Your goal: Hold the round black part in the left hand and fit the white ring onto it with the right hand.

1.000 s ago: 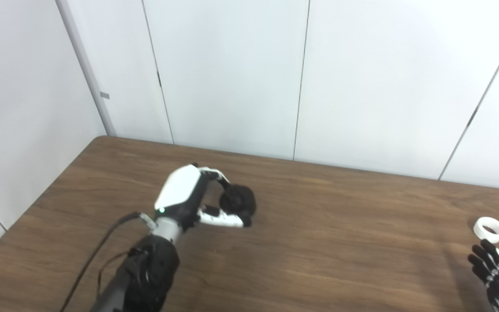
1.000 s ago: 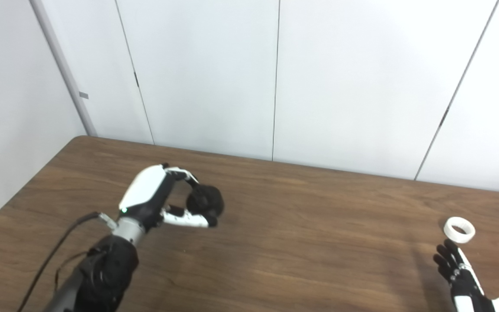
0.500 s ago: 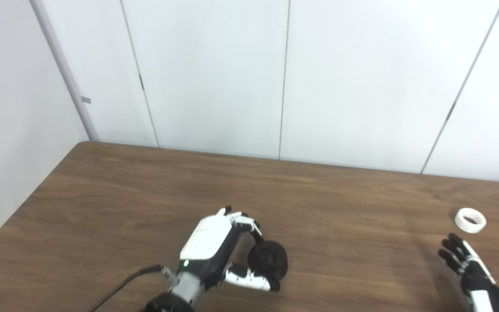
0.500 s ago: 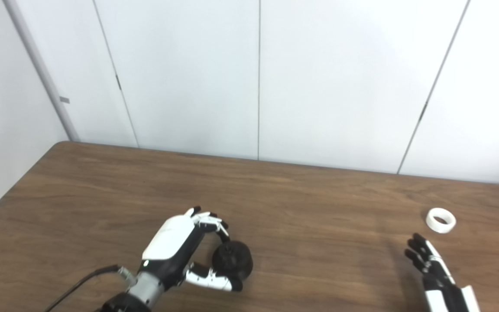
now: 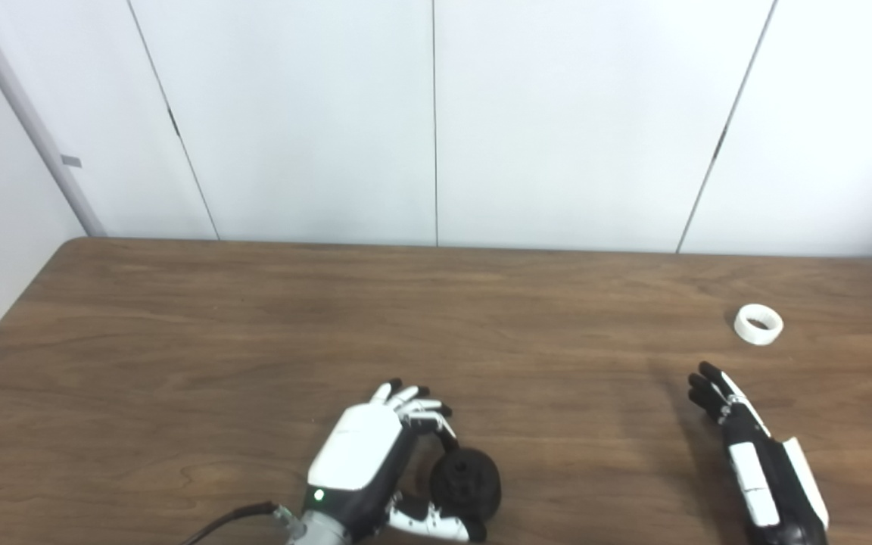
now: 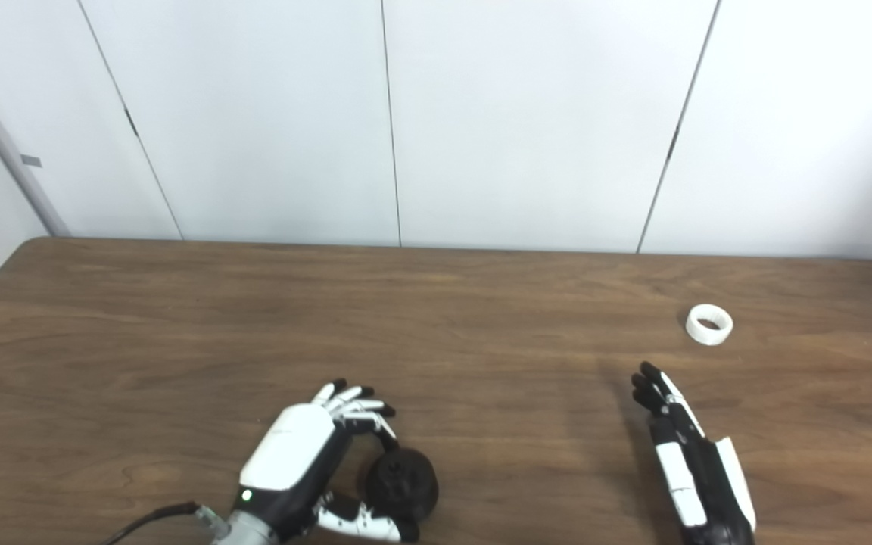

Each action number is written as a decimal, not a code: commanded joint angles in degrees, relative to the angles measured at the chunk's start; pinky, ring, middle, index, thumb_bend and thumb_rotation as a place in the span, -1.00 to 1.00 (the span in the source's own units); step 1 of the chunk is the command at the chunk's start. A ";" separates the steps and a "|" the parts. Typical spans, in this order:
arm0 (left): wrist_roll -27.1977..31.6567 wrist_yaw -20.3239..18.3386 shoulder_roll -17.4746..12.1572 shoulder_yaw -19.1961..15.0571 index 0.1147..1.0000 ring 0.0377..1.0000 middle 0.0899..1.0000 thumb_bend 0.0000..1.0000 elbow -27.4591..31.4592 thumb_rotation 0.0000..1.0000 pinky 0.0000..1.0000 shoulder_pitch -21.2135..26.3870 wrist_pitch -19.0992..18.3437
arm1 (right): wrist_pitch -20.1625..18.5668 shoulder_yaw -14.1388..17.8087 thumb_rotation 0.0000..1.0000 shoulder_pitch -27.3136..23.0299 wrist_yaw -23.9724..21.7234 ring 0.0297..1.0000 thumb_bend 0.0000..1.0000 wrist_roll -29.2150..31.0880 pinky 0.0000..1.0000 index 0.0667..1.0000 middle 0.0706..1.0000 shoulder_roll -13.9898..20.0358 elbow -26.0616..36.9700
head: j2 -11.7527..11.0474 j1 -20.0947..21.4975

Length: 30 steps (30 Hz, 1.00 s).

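Your left hand has drawn the round black part nearer, still grasping it. Your right hand, fingers extended and empty, hovers near the white ring, which lies far right on the table.

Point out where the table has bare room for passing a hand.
The table is bare between the left hand, which holds the black part, and the right hand. The far left is bare too. Only the white ring occupies the far right.
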<state>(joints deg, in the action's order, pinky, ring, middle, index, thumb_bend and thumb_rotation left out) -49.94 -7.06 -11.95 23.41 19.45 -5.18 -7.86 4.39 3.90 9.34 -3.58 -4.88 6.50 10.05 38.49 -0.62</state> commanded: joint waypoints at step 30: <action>-0.50 7.63 0.58 -0.98 -0.16 0.83 0.58 0.04 -7.81 -0.89 1.00 -3.88 7.40 | -10.62 -4.03 0.71 0.38 3.61 0.78 0.12 -6.76 0.69 0.74 0.78 0.88 10.94 | 4.23 6.70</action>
<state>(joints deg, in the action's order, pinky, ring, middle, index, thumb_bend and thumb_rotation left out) -49.98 1.46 -10.00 22.70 13.36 -8.18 -0.08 -5.74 -0.11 9.61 0.03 -10.10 6.93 18.09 42.71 5.53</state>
